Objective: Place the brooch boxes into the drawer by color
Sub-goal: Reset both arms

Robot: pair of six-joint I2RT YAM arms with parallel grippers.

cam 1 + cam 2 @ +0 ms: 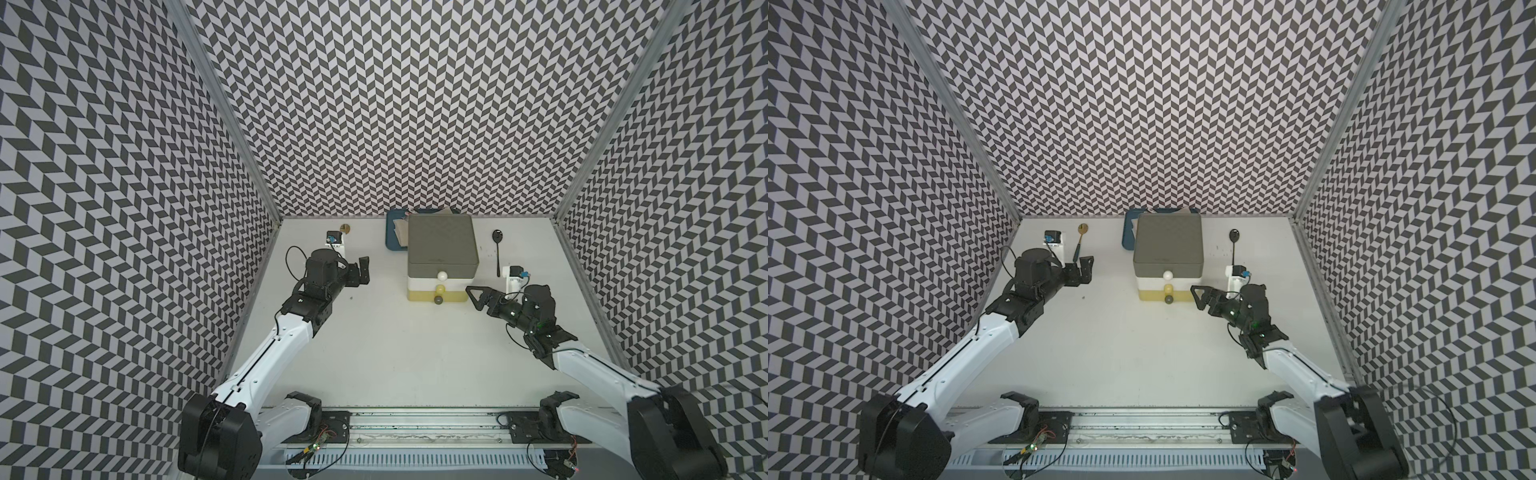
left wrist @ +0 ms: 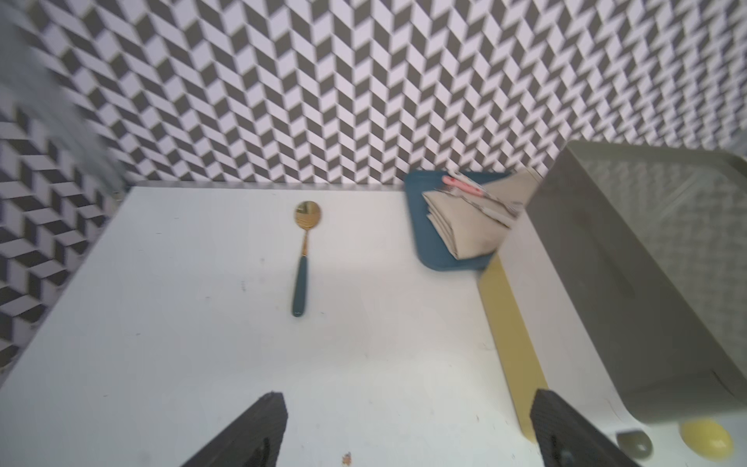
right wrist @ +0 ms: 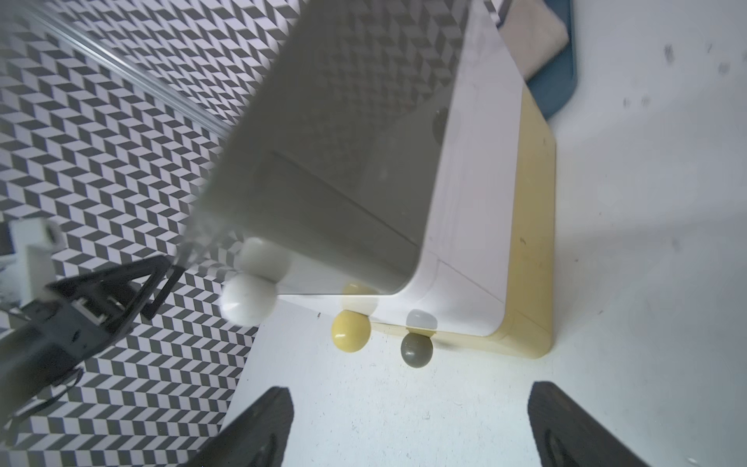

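While my right hand [image 1: 476, 298] hangs low just off the front right corner of the drawer [image 1: 442, 249], its fingers [image 3: 262, 424] spread wide with nothing between them, the plainest danger is a careless swing. From the right wrist view the grey knob [image 3: 416, 349] and the yellow knob [image 3: 351, 329] sit close ahead of it. If I pull away across the drawer's face rather than straight back, a finger could hook a knob and drag a tier open, or bump the corner and shove the whole light-looking chest back against the blue tray [image 2: 434, 260] behind it and the folded napkin [image 2: 465, 226] lying there. My left hand [image 1: 363, 268] is equally wide and empty, well apart from the drawer on its other side, with the gold spoon [image 2: 305, 258] lying ahead of it; a forward drift there would push the spoon along the desk [image 1: 395, 353]. The black spoon [image 1: 497, 249] lies near my right wrist, so a loose elbow could sweep it too. I can find no brooch boxes on the desk in any view, and all three tiers look pushed in, so I judge the boxes are inside; that is a guess, since the shut fronts hide them. So I cannot check from here that each colour has its own tier, and a mix-up would go unnoticed.
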